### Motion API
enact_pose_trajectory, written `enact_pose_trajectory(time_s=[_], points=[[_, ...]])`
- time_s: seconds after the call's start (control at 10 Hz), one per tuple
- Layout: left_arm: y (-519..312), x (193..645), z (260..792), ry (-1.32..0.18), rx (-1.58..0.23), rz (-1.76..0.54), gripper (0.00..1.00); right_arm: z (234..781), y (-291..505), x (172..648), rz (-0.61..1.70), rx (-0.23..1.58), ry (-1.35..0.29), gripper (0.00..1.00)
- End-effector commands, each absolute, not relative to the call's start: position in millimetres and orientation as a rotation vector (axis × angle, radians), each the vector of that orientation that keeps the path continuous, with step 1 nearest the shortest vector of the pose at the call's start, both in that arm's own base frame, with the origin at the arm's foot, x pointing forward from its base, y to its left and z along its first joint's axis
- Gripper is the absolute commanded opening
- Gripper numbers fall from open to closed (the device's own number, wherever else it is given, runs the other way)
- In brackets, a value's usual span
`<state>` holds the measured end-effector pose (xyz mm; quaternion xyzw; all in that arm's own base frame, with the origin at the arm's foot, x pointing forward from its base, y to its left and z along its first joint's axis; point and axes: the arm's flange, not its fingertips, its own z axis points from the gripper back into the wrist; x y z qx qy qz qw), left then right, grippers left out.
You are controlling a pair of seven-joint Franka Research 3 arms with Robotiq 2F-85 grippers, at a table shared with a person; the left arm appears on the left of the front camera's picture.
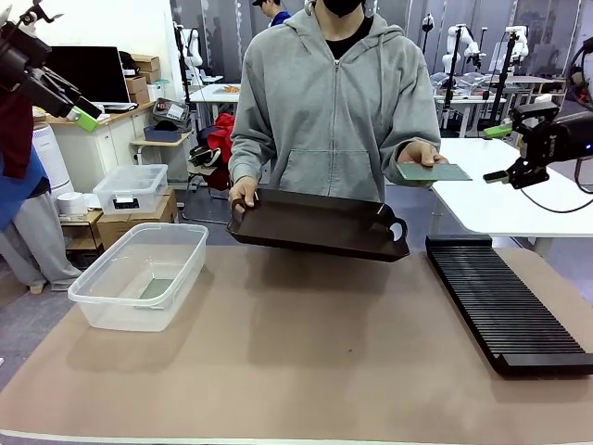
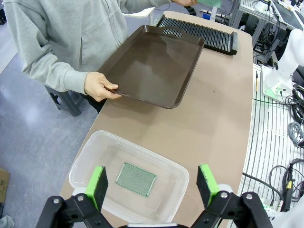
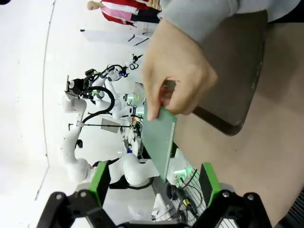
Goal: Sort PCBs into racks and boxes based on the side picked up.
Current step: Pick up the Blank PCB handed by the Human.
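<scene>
Plainly the right gripper (image 1: 498, 176) is nearer: its fingers stand wide apart and empty. The person's hand (image 1: 422, 153) holds a green PCB (image 1: 434, 171) out past the bench's (image 1: 306, 371) far edge, near the right corner, long axis aimed at the fingers, seemingly just short of them. The left gripper (image 2: 153, 181), equally wide and empty, hangs over the clear tub (image 2: 85, 156) holding a second PCB (image 2: 136, 179).

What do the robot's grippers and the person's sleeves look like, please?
The left gripper and the right gripper are both black, with two fingers each. The fingers carry bright green pads on black linkages with silver bolts. A thin black cable runs by the right one. The person wears a grey zipped hoodie whose long sleeves end in ribbed cuffs.
</scene>
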<state>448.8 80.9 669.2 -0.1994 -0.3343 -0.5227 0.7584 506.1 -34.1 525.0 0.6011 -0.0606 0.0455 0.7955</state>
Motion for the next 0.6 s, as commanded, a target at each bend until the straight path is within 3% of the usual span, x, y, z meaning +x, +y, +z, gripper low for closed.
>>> enact_pose_trajectory(time_s=[0.0,0.5], points=[[80.5,449.1,668.6,-0.725,-0.432,-1.138,1.0,517.1,-25.5,518.4,0.123,1.347,-0.11,1.0],[80.5,449.1,668.6,-0.725,-0.432,-1.138,1.0,509.2,-20.4,514.9,0.102,1.321,-0.089,1.0]])
